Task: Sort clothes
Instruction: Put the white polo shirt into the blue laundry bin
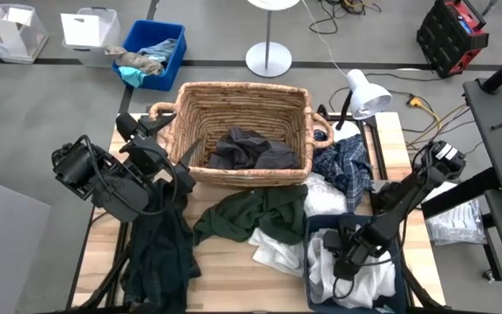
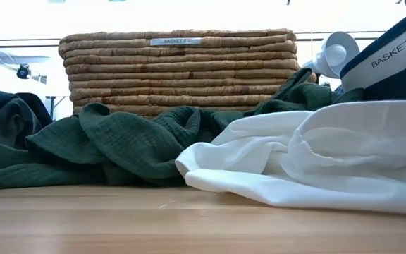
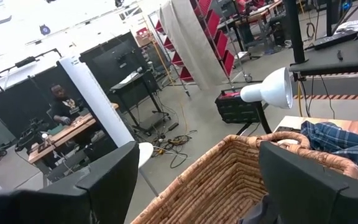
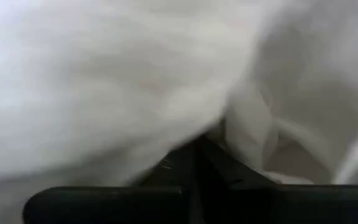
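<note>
The right tool (image 1: 349,262) is pressed together, buried in the whites (image 1: 360,279) inside the navy bin (image 1: 314,228), likely gathering light clothes there. Beyond it lies a green garment (image 1: 251,214) on the desk (image 1: 234,279). The left tool (image 1: 181,157), spread, waits at the wicker basket (image 1: 242,92) holding darks (image 1: 251,150).

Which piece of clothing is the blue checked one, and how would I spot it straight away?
Start at the big wicker basket at the back of the table. Just past its right-hand handle, below the white lamp, lies the plaid shirt, crumpled on the wood. It is the only patterned garment: its neighbours are plain white cloths and a plain dark green one.
</note>
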Robot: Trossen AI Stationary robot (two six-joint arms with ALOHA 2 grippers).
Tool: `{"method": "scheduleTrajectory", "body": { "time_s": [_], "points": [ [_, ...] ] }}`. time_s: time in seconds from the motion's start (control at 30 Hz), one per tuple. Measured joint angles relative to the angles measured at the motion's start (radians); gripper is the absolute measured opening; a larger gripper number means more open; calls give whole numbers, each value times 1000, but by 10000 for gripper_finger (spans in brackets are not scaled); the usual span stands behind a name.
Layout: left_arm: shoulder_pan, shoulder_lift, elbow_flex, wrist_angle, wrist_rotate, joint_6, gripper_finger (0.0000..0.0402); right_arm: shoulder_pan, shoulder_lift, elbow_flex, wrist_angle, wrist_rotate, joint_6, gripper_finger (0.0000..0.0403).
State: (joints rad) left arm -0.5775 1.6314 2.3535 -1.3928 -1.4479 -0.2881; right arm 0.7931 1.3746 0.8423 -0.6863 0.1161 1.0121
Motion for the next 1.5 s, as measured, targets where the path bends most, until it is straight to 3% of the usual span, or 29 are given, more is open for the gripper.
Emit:
{"method": "scheduleTrajectory", "body": {
  "time_s": [0.13, 0.43, 0.57, 0.9, 1.17, 1.33, 1.5],
  "points": [
    [5, 0, 0, -3, 0, -1, 304, 0, -41, 101, -102, -67, 24, 13],
    [13, 0, 0, -7, 0, -2, 304, 1, -88, 405, -481, -69, 129, 13],
    [13, 0, 0, -8, 0, -2, 304, 37, -98, 458, -577, -119, 190, 13],
    [13, 0, 0, -26, 92, -14, 304, 239, -96, 330, -651, -120, 413, 12],
    [23, 0, 0, -30, 100, -14, 304, 247, -57, 87, -436, -49, 446, 12],
    [24, 0, 0, -51, 106, -25, 304, 245, -25, 8, -401, -28, 477, 12],
    [39, 0, 0, -140, 254, -112, 304, 241, -39, 28, -434, -45, 469, 12]
  ]
}}
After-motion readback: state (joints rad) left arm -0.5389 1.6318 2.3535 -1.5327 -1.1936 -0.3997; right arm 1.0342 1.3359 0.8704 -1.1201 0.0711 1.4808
